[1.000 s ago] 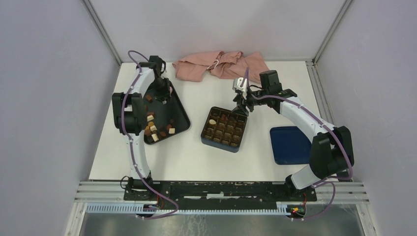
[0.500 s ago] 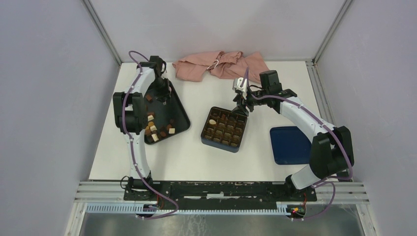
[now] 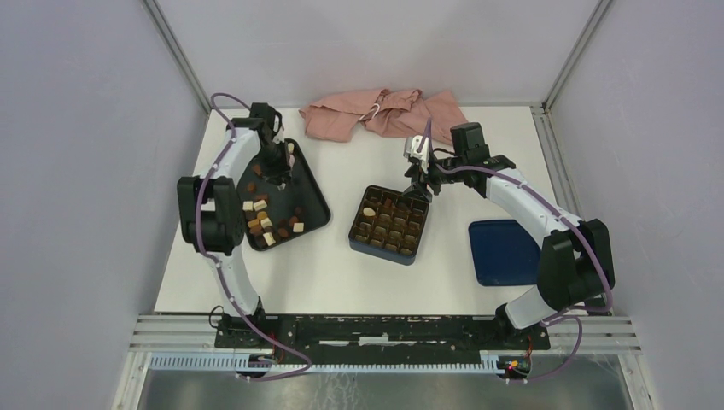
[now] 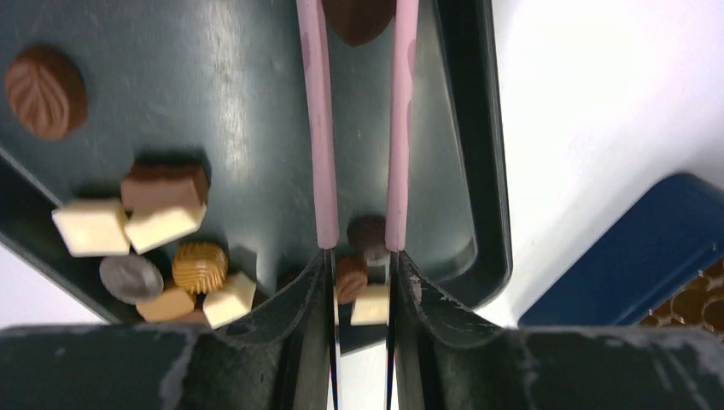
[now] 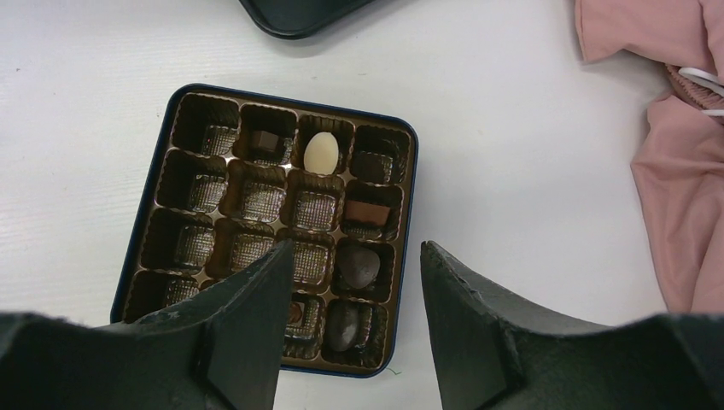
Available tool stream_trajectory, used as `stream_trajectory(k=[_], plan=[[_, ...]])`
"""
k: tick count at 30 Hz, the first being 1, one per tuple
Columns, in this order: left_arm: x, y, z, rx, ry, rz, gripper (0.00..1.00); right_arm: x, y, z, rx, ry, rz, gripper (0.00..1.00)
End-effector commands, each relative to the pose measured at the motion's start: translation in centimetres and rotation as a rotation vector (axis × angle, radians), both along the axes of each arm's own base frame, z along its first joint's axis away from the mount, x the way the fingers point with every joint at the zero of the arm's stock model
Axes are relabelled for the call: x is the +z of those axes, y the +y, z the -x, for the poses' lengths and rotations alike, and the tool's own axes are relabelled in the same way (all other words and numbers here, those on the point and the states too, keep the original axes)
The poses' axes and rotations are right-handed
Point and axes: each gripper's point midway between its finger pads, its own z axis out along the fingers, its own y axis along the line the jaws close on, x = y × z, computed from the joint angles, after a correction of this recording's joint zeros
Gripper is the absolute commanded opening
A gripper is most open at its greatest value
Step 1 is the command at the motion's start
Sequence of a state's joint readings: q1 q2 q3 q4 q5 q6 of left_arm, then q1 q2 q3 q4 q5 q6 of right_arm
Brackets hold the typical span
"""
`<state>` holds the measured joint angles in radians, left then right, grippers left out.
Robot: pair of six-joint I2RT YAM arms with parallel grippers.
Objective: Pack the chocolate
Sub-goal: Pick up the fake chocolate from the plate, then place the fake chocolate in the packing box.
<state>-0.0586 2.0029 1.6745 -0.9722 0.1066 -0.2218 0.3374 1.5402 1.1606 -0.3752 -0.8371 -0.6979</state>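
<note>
The left hand (image 3: pixel 280 169) pinches a dark brown piece (image 4: pixel 359 15) with pink-tipped tongs over the black tray (image 4: pixel 465 128); most of the chocolate (image 3: pixel 260 224) lies loose there, at nine o'clock from the blue box (image 3: pixel 382 249); a few pieces sit in its cells; the right hand (image 5: pixel 354 252) hangs spread above the box.
</note>
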Motion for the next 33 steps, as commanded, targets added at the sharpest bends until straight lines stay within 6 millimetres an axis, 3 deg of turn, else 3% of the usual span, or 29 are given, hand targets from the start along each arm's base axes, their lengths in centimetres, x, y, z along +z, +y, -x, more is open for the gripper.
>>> stream_trajectory(k=[1,6,19,27,33], plan=[[3.2,-0.7,1.0,-0.036,-0.145,0.042,0.06,-0.7,0.1,0.1,0.019,-0.001,-0.001,0.61],[4.1,-2.7,4.5,-0.093,-0.212,0.158,0.04,-1.4,-0.1,-0.2,0.011,-0.011,0.012,0.62],[9.1,-9.5,12.9,-0.259,-0.454,0.435,0.04,-4.8,-2.2,-2.3,-0.071,-0.015,0.103,0.64],[10.5,-15.2,15.4,-0.364,-0.476,0.522,0.04,-4.7,-3.6,-3.1,-0.114,0.000,0.083,0.65],[9.8,-19.0,16.3,-0.424,-0.451,0.486,0.05,-4.3,-3.8,-3.2,-0.115,0.002,0.068,0.65]])
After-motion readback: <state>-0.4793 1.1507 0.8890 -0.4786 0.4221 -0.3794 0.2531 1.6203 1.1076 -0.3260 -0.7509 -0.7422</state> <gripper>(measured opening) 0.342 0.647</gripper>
